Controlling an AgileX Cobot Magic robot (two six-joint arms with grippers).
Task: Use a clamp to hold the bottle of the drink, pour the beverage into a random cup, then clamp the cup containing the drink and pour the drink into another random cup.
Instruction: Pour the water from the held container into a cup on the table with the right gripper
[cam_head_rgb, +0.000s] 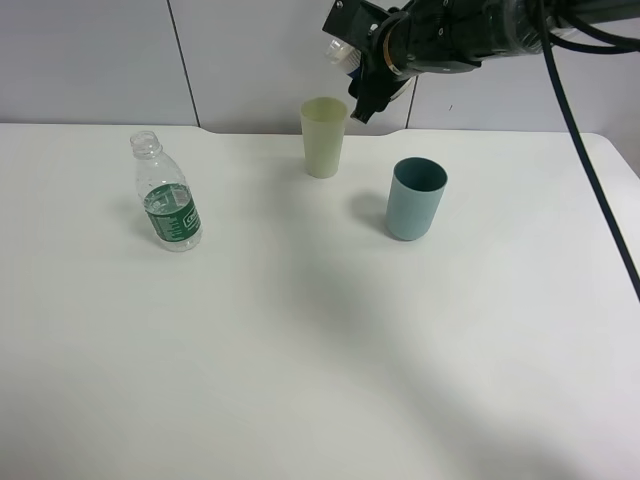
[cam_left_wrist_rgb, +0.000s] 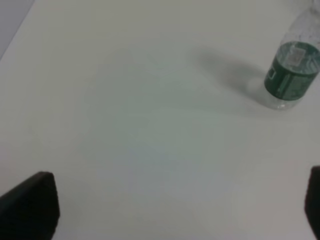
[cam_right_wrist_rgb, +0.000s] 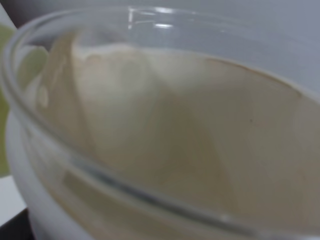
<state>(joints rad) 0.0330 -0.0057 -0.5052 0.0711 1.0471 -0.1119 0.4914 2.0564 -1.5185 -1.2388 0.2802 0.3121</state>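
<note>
An uncapped clear bottle (cam_head_rgb: 167, 195) with a green label stands upright at the left of the table and also shows in the left wrist view (cam_left_wrist_rgb: 291, 67). A pale yellow cup (cam_head_rgb: 323, 137) stands at the back middle, with a blue cup (cam_head_rgb: 414, 198) to its right. My right gripper (cam_head_rgb: 358, 78) is high above and just right of the yellow cup, shut on a white translucent cup (cam_head_rgb: 338, 50) that is tipped on its side. This cup (cam_right_wrist_rgb: 165, 130) fills the right wrist view. My left gripper (cam_left_wrist_rgb: 172, 210) is open over bare table, apart from the bottle; only its dark fingertips (cam_left_wrist_rgb: 30, 205) show.
The white table (cam_head_rgb: 320, 350) runs to a grey panelled wall (cam_head_rgb: 100, 60) at the back. The right arm's black cables (cam_head_rgb: 590, 180) hang over the table's right side. The left arm is out of the exterior high view.
</note>
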